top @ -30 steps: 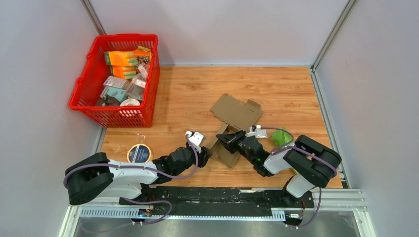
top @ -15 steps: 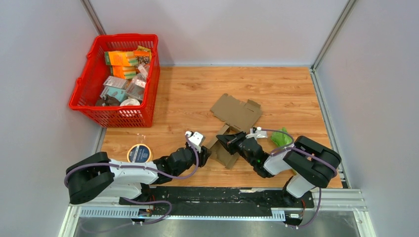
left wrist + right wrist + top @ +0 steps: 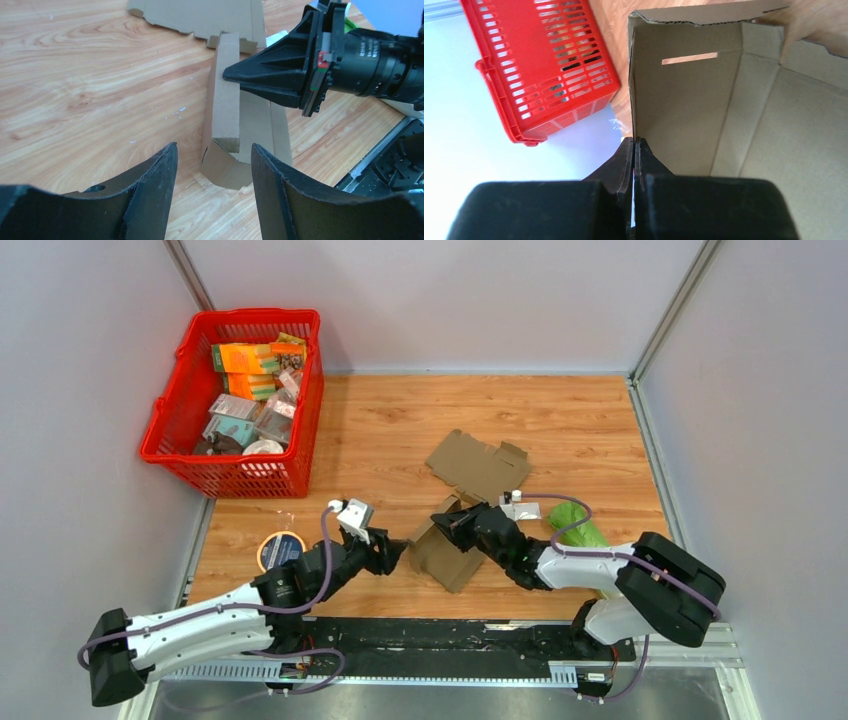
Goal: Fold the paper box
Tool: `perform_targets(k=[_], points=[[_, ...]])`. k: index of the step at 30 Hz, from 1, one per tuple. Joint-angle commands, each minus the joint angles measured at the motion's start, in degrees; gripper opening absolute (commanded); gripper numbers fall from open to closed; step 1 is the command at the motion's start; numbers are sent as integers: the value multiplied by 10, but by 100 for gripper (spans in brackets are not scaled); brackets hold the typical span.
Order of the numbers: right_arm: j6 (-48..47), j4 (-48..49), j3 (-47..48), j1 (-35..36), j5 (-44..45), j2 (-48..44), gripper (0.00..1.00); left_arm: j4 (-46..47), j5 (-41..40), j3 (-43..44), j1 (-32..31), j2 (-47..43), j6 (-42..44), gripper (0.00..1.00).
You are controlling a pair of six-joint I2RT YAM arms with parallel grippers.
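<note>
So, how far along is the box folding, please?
Done: one side wall of the cardboard box stands upright. In hand: the shut right gripper has its tip against that wall; the open left gripper hovers nearby, touching nothing. Left: the other panels lie flat.

bright, even light; soft shadows; wrist views blur at the jaws.

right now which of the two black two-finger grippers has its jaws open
The left gripper: its jaws stand apart, nothing between them, just short of the brown cardboard box. The right gripper is shut, its tip at that box.
</note>
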Motion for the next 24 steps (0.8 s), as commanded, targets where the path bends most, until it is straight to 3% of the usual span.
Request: perform_targets(k=[1,4,10,17,24], points=[[17,-165,36,5,29,-20,0,-112,0,77,2,-4,42,64],[35,-194,49,5,21,-13,0,-134,-7,124,1,59,79,61],[35,-346,119,6,17,-10,5,-163,34,219,2,193,114,55],[48,-374,127,7,7,-9,10,-100,62,225,1,250,190,54],[65,-377,126,7,1,-12,11,-67,109,234,1,297,210,56]])
